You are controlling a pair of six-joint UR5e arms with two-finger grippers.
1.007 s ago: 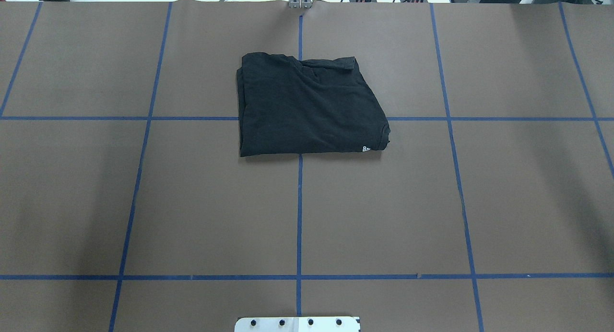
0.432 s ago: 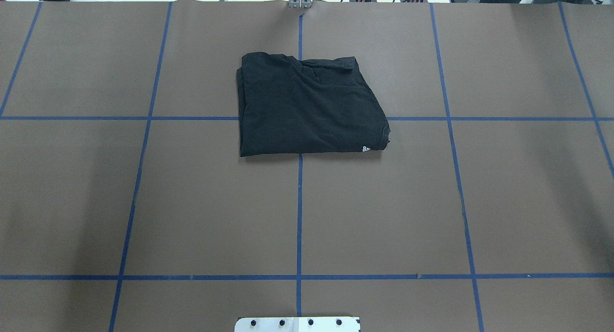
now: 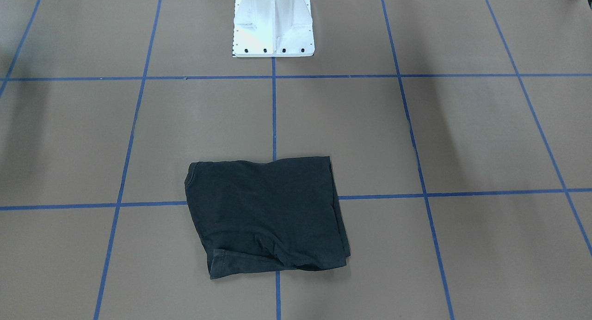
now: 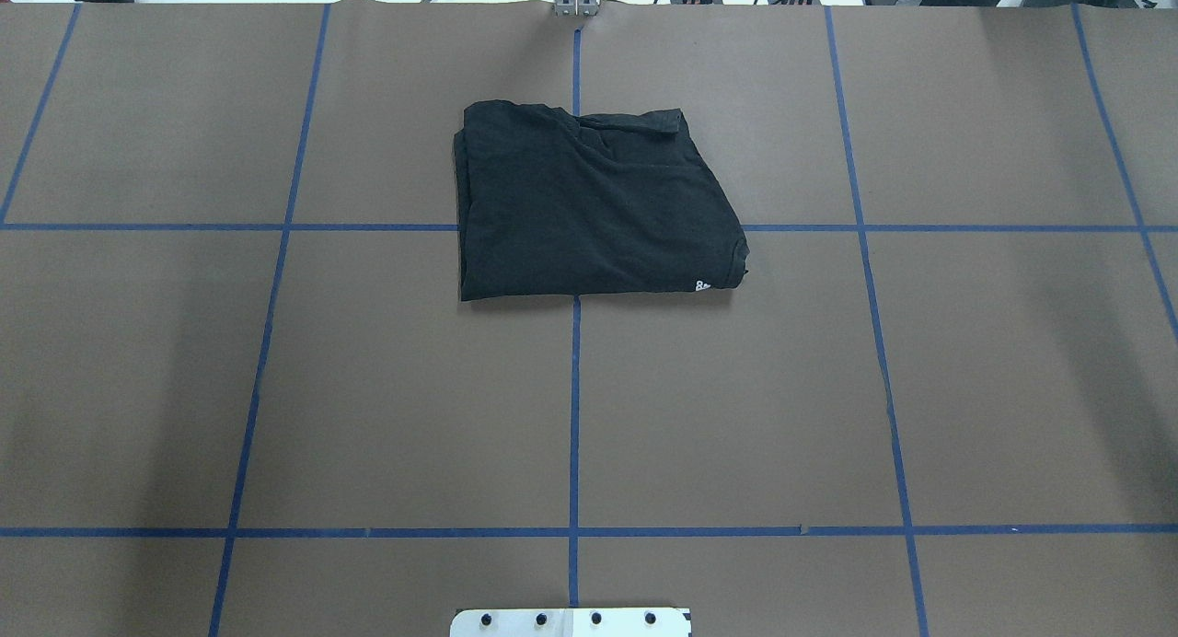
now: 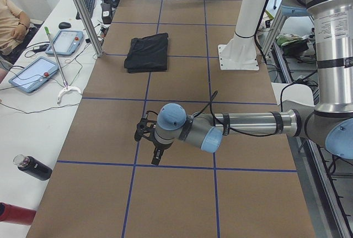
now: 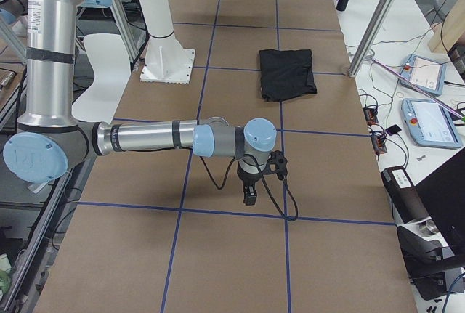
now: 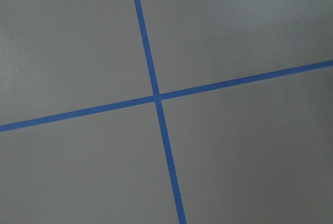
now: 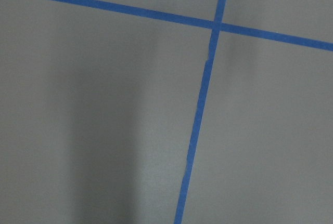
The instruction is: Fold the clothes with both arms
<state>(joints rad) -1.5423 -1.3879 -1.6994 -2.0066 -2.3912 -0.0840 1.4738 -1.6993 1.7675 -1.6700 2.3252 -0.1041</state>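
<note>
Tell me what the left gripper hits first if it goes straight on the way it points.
The left gripper points down, so it would likely meet the bare table first, near a blue tape cross. The shirt lies far off that line.

White print fragment [image 4: 704, 285] seen at near right corner of folded T-shirt [image 4: 589, 204]; only a first letter like "B" made out, rest lost in fold. Mark like "UR" seen on joint cap [image 6: 30, 157] of right arm [image 6: 145, 137]. Label [image 5: 336, 25] on left arm [image 5: 248, 123]: too small to be read.
</note>
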